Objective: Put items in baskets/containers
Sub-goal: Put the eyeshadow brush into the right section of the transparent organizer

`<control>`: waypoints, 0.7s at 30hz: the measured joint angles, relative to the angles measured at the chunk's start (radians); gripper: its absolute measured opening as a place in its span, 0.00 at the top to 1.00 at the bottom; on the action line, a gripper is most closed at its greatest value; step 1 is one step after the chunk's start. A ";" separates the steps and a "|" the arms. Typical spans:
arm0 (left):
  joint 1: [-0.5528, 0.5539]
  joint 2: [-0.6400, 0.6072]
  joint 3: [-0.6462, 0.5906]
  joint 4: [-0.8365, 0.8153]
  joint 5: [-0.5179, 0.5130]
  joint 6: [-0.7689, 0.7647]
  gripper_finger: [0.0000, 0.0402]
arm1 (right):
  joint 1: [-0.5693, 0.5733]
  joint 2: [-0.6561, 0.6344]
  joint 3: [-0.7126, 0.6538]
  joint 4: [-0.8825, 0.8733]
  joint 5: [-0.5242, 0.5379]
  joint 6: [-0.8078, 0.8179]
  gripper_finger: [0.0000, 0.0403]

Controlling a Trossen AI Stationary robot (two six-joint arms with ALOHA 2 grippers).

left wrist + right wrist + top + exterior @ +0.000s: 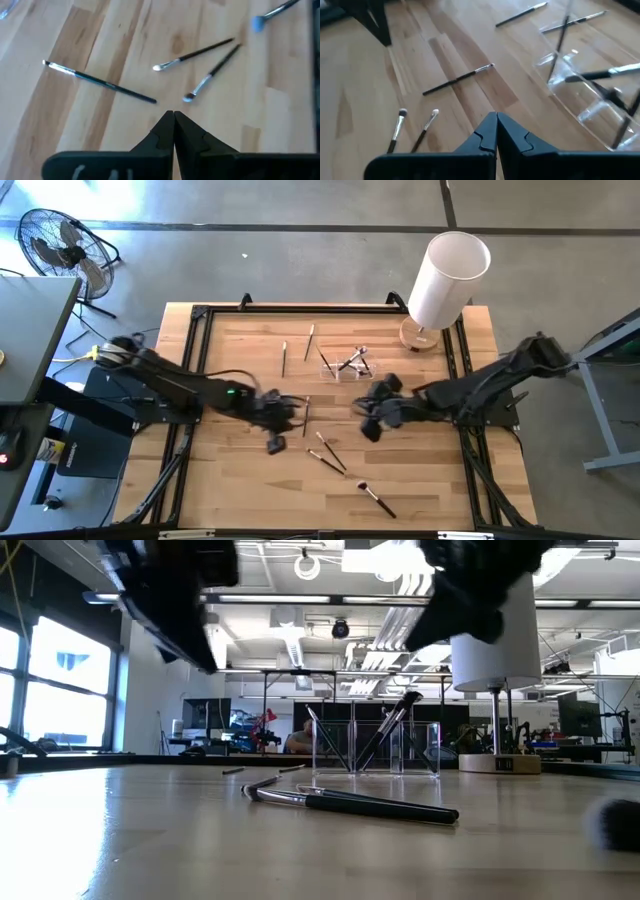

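Observation:
Several thin makeup brushes lie flat on the wooden table: one dark one [306,415] between my grippers, a pair [328,456] nearer the front edge, one [377,498] at the front, and two [297,350] farther back. The clear tray [345,366] stands at the table's far middle with a few brushes [385,735] leaning inside it. My left gripper [290,414] hovers shut and empty above the table, left of the middle. My right gripper [362,412] hovers shut and empty right of it, near the tray [590,87].
A tall white cylinder [447,278] on a round wooden base stands at the far right corner. A black metal frame [200,315] runs along the table's edges. Bare wood lies at the near left.

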 joint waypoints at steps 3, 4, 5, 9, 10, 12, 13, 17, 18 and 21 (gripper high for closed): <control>-0.035 -0.144 -0.132 0.003 -0.036 -0.038 1.00 | -0.032 0.152 0.209 -0.133 -0.079 0.014 1.00; -0.048 -0.196 -0.167 0.003 -0.051 -0.048 1.00 | -0.042 0.202 0.275 -0.184 -0.105 0.026 1.00; -0.060 -0.247 -0.201 0.002 -0.058 -0.056 1.00 | -0.052 0.254 0.346 -0.229 -0.127 0.040 1.00; -0.105 -0.421 -0.303 -0.018 -0.078 -0.080 1.00 | -0.072 0.438 0.602 -0.443 -0.178 0.115 1.00; -0.115 -0.459 -0.321 -0.018 -0.092 -0.082 1.00 | -0.075 0.479 0.659 -0.492 -0.192 0.124 1.00; -0.133 -0.528 -0.346 -0.020 -0.119 -0.085 1.00 | -0.079 0.559 0.764 -0.579 -0.207 0.135 1.00; -0.140 -0.560 -0.358 -0.040 -0.134 -0.087 1.00 | -0.081 0.595 0.809 -0.623 -0.222 0.136 1.00; -0.148 -0.648 -0.381 -0.065 -0.174 -0.110 1.00 | -0.088 0.726 0.953 -0.708 -0.293 0.144 0.97; -0.148 -0.659 -0.385 -0.076 -0.176 -0.110 1.00 | -0.090 0.753 0.977 -0.714 -0.307 0.144 0.96; -0.148 -0.680 -0.386 -0.079 -0.176 -0.109 1.00 | -0.098 0.825 1.036 -0.719 -0.344 0.160 0.92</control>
